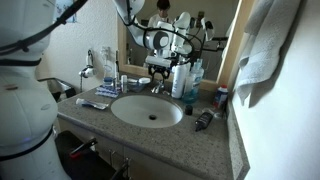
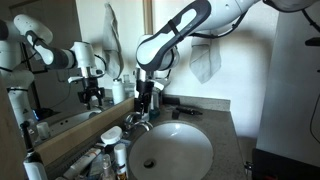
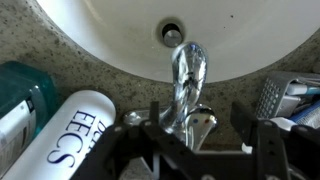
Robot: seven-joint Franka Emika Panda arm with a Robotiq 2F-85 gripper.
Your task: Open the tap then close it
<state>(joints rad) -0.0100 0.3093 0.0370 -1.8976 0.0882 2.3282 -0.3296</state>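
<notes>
The tap (image 3: 186,88) is a small shiny chrome faucet with a curved spout over the round white sink (image 3: 120,30) and a lever handle with red and blue dots. In the wrist view my gripper (image 3: 200,118) is open, its two dark fingers standing either side of the lever handle, apart from it. In an exterior view the gripper (image 1: 159,72) hangs just above the tap (image 1: 157,88) at the back of the sink (image 1: 147,110). In an exterior view the gripper (image 2: 143,98) is above the tap (image 2: 136,122) behind the basin (image 2: 170,153). No water shows.
Tall blue-and-white bottles (image 1: 181,80) stand beside the tap; one white bottle (image 3: 70,135) lies close to the gripper's finger. A toothbrush cup (image 1: 109,76), a flat box (image 1: 106,92) and a dark object (image 1: 203,119) sit on the granite counter (image 1: 200,150). A mirror (image 1: 185,25) backs the counter; a towel (image 1: 268,45) hangs nearby.
</notes>
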